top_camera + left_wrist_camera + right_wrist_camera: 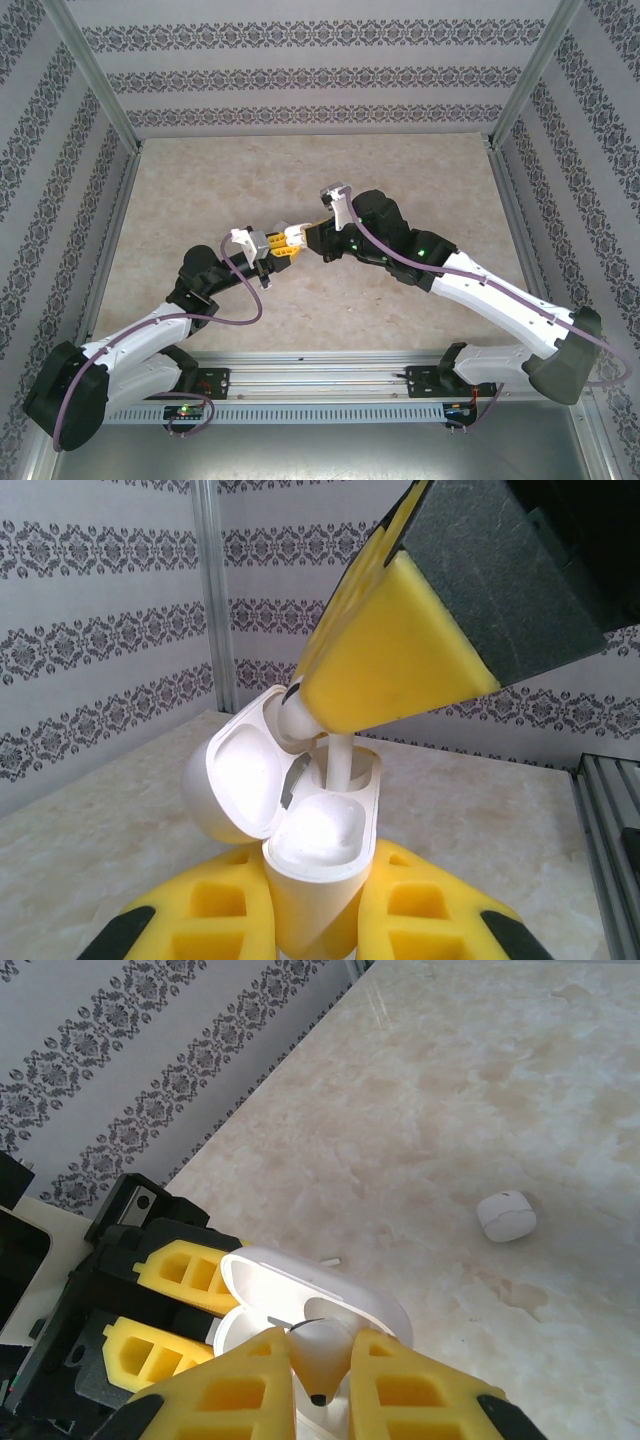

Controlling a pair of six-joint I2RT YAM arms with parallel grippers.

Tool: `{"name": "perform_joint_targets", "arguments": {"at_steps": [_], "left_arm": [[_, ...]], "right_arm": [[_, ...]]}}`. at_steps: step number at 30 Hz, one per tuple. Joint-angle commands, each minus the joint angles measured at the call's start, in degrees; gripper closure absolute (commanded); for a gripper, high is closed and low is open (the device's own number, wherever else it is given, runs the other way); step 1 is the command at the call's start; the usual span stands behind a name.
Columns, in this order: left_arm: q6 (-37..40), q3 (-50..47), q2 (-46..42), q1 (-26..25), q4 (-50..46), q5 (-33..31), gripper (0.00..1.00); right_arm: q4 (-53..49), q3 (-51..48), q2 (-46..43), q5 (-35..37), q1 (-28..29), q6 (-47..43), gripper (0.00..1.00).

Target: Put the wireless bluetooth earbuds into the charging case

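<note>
We record the left gripper (318, 920) closed tight on the hinged-open white rounded plastic charging case (245, 780). The right gripper (322, 1385) pinches a tiny white plastic earbud (318, 1352) just above the left fingers, its stem dipping into the case's slot.

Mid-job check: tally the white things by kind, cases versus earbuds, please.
Charging cases: 2 (open case in left claw, closed case on table)
Earbuds: 2 (earbud in right claw, stem at open case's slot; earbud on table)
Total: 4
</note>
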Motion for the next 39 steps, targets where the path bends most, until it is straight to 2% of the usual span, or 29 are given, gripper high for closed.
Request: {"name": "perform_joint_targets", "arguments": {"at_steps": [1,10,27,39], "left_arm": [[1.5,-0.4,-0.9,-0.8,1.1,-0.1,1.0],[1.9,-0.1,-0.9,-0.8,0.8,0.4,1.0],[1.8,0.0,-1.0,-0.9,0.3,0.7,1.0],[1.9,0.0,-1.0,-0.9,0.0,1.1,1.0]], "right_arm": [[-1.4,0.9,0.4,1.6,0.6,-1.5,0.85],[-7.3,3.7,0.6,3.4,0.6,-5.6,0.85],[-5.8,3.2,1.4,0.2,1.2,-4.1,0.85],[-11.1,4.9,0.4,5.7,1.2,-6.2,0.85]]}}
